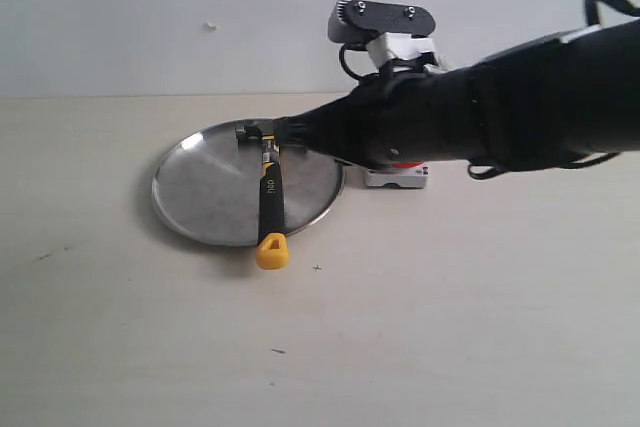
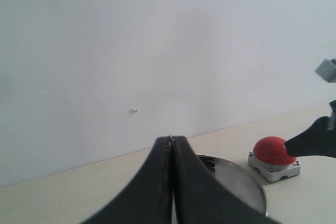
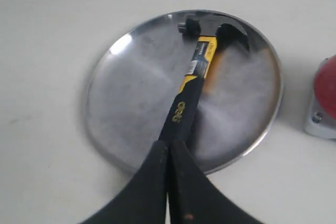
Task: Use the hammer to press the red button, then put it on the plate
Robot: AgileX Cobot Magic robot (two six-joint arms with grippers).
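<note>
The hammer (image 1: 269, 192) lies flat on the silver plate (image 1: 200, 187), its dark head near the far rim and its yellow end sticking out over the near rim. My right gripper (image 1: 285, 132) reaches in from the right and hovers above the hammer near its head, shut and holding nothing. In the right wrist view the shut gripper (image 3: 168, 144) covers the lower handle of the hammer (image 3: 191, 90) on the plate (image 3: 126, 98). The red button (image 2: 273, 150) stands beside the plate (image 2: 239, 182). My left gripper (image 2: 171, 139) is shut and empty, away from everything.
My right arm (image 1: 480, 112) spans the right half of the exterior view and hides most of the button; only its grey-white base (image 1: 398, 178) and a sliver of its red dome show. A white wall (image 1: 150, 17) closes the back of the beige table (image 1: 420, 327).
</note>
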